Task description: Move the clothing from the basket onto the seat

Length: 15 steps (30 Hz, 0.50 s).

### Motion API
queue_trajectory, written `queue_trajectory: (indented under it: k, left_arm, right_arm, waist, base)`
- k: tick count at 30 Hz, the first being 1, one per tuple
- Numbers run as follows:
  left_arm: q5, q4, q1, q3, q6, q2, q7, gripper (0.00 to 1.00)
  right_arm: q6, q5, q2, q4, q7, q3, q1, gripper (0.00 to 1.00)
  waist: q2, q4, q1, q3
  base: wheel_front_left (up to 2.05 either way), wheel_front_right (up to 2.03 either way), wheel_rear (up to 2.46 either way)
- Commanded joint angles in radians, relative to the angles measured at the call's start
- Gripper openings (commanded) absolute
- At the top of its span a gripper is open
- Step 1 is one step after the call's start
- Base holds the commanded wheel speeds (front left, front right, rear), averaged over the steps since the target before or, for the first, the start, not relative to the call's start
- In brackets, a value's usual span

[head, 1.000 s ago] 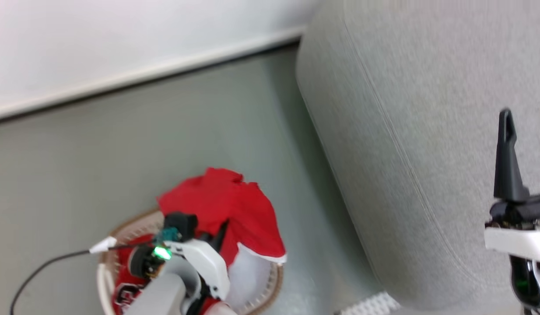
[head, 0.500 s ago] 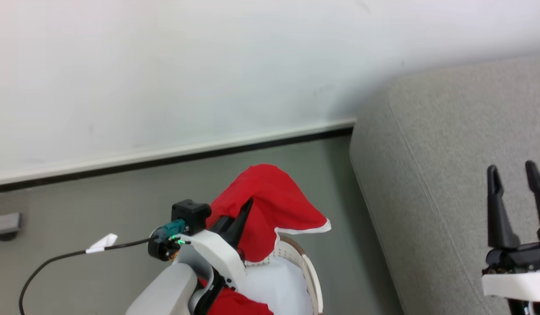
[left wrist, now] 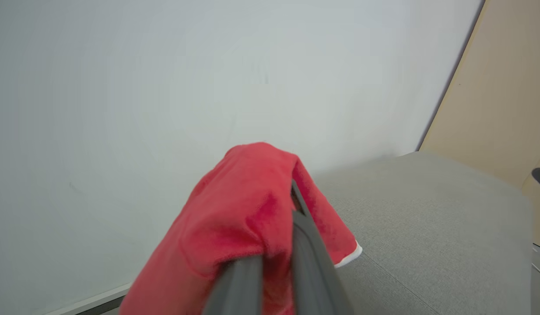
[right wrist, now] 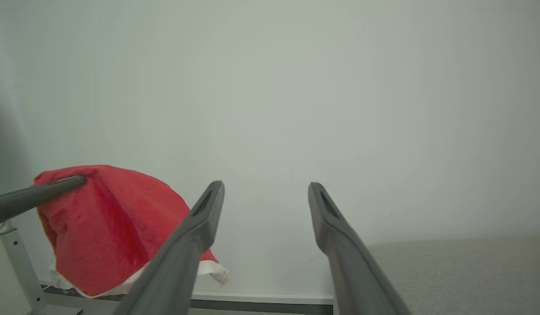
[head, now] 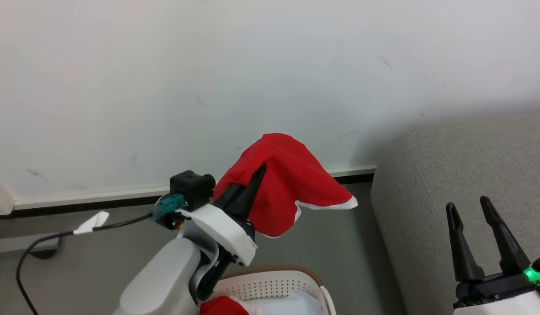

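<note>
My left gripper (head: 257, 173) is shut on a piece of the clothing (head: 287, 188), a bright red garment with white trim. The garment drapes over the fingers, lifted well above the basket (head: 270, 283) and left of the seat (head: 471, 166). In the left wrist view the red garment (left wrist: 239, 218) covers the fingertips, with the grey seat (left wrist: 427, 227) beyond it. More red clothing (head: 222, 307) lies in the basket beside a pale sheet (head: 294, 305). My right gripper (head: 468, 204) stands open over the seat's front part; its wrist view shows the right gripper (right wrist: 266, 187) holding nothing and the garment (right wrist: 108, 227) at the left.
A white wall with a baseboard (head: 99, 196) runs behind everything, above the grey floor (head: 322, 245). A black cable (head: 55, 236) with a white tag trails left from my left wrist. A beige panel (left wrist: 502, 87) stands past the seat's far end.
The head camera has tilted up, so the wall now takes most of the view. My left gripper has lifted the red garment out of the basket and higher. The right gripper stays open.
</note>
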Motion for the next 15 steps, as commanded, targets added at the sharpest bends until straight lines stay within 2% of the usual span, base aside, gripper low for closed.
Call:
queue_trajectory:
  k: [1,8,15]
  left_arm:
    - [-0.008,-0.013,-0.005,0.003,0.003,0.008,0.003,0.00]
    - [-0.018,-0.113,0.015,-0.009,0.024,0.016,0.046,0.00]
    - [-0.024,-0.151,0.026,-0.021,0.032,0.016,0.066,0.00]
  right_arm:
    - [-0.002,0.006,-0.001,0.002,0.000,0.003,0.014,1.00]
    - [-0.002,0.001,-0.014,0.005,0.000,0.039,0.025,1.00]
    - [-0.002,-0.009,-0.028,0.017,0.000,0.100,-0.009,1.00]
  waist:
    - [-0.0001,0.003,0.0003,-0.001]
    - [-0.0001,0.014,0.0003,-0.005]
    - [-0.0001,0.028,0.0003,-0.006]
  base:
    - [0.00,0.00,0.00]
    - [0.00,0.00,0.00]
    - [0.00,0.00,0.00]
